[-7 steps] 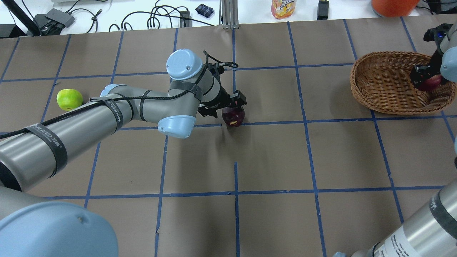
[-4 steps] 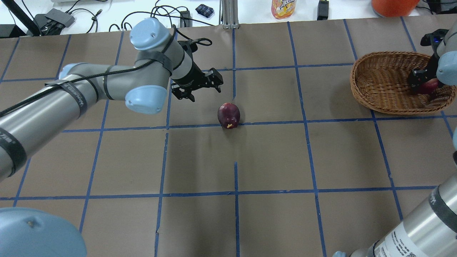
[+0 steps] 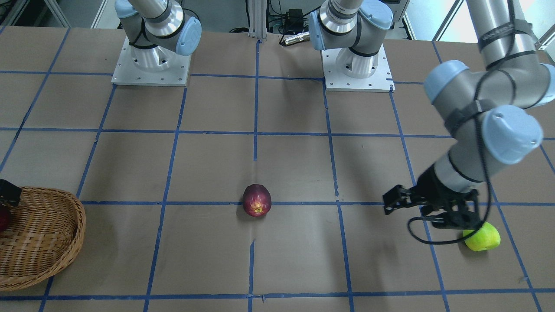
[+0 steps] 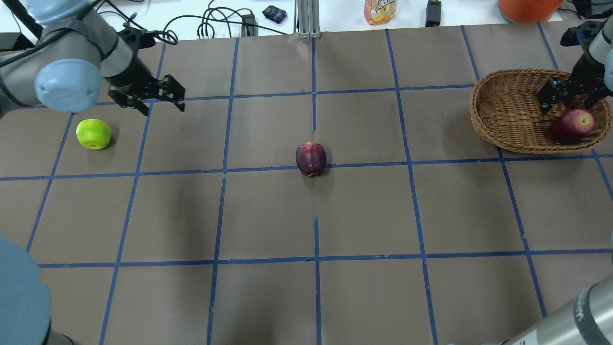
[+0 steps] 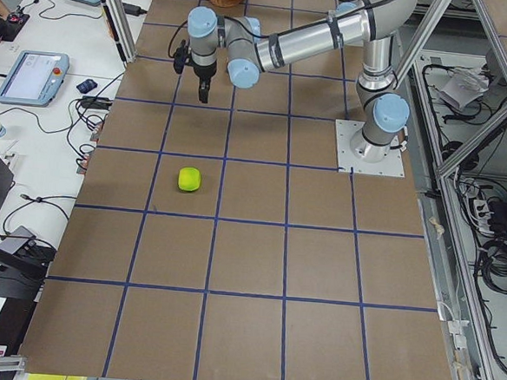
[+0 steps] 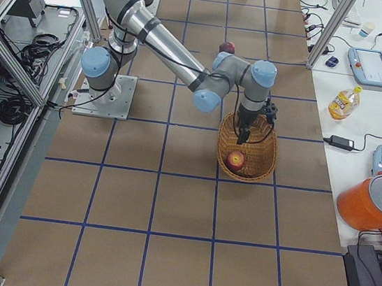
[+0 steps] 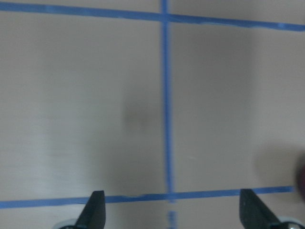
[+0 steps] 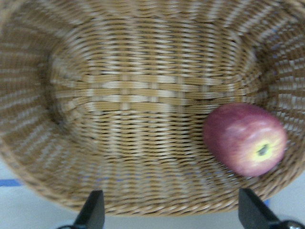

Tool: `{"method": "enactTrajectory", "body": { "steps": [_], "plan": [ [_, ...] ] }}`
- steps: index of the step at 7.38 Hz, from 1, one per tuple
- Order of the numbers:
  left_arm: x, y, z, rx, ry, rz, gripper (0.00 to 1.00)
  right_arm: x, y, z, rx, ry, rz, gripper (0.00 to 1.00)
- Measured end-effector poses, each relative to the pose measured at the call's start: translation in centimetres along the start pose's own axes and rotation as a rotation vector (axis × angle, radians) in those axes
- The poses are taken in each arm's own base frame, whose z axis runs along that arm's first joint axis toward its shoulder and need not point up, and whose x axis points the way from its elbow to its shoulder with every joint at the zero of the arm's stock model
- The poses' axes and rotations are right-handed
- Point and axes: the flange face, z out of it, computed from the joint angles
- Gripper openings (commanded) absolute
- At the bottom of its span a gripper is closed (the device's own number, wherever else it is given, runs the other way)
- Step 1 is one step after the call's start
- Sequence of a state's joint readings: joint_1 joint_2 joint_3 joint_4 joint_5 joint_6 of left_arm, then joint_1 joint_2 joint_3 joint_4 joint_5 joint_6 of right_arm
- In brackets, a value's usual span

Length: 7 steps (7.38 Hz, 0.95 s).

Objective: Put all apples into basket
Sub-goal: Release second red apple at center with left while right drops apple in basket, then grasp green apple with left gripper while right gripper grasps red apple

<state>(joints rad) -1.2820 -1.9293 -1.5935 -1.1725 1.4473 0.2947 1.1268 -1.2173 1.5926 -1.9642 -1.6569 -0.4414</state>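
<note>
The worktop (image 4: pixel 364 215) fills the overhead frame, brown and ruled into squares by blue tape lines (image 4: pixel 411 165). There are two arms. The left arm (image 3: pixel 490 125) comes in at the upper left of the overhead frame, and the right arm (image 6: pixel 168 45) reaches to the far right edge.

One basket (image 4: pixel 507 110) sits at the upper right of the overhead frame. It is oval, and its long axis runs roughly left to right there.

There are three apples: one in the basket and two out on the worktop.
- **Red apple** (image 4: pixel 572 125): it lies inside the basket against the wall at its right end. In the right wrist view its yellowish stem dimple faces up toward the camera, tipped a little to the right.
- **Maroon apple** (image 4: pixel 311 159): it sits at the middle of the overhead frame on a blue tape line, well apart from the basket. It lies on its side with its long axis running up and down the frame. In the front-facing view one paler, streaked end faces the lower edge.
- **Green apple** (image 4: pixel 93 133): it rests at the left of the overhead frame, in from the edge. I cannot tell which way it points.

There are two tools, both with fingers spread apart and holding nothing.
- **Left tool** (image 4: pixel 163 103): it hangs over bare worktop, up and to the right of the green apple and clear of it.
- **Right tool** (image 4: pixel 565 103): it hangs over the basket, with the red apple below it. In its wrist view the apple sits right of centre, clear of both fingers.
</note>
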Motion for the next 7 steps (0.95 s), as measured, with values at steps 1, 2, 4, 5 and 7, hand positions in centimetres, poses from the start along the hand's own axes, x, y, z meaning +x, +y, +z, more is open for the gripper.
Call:
{"method": "enactTrajectory", "body": {
  "steps": [1,2,4,5,7],
  "plan": [
    [-6.3,-0.1,0.5,-0.015,-0.009,-0.003,1.0,-5.2,0.7,-2.8,-0.01,-0.047,0.017,1.0],
    [-10.2,-0.6,1.4,-0.033,-0.04,-0.001,1.0,-11.4,1.1,-5.1,-0.011,-0.069,0.034,1.0],
    [-14.6,-2.9,2.7,-0.059,-0.101,0.043,1.0,-25.7,2.2,-7.5,0.01,-0.122,0.109,1.0],
    [-16.0,-3.4,3.4,-0.069,-0.105,0.055,1.0,-31.1,2.4,-7.5,0.024,-0.184,0.171,1.0],
    [-18.4,-3.3,5.4,-0.092,-0.094,0.055,1.0,-39.6,3.1,-5.6,0.04,-0.234,0.186,1.0]
  ]
}}
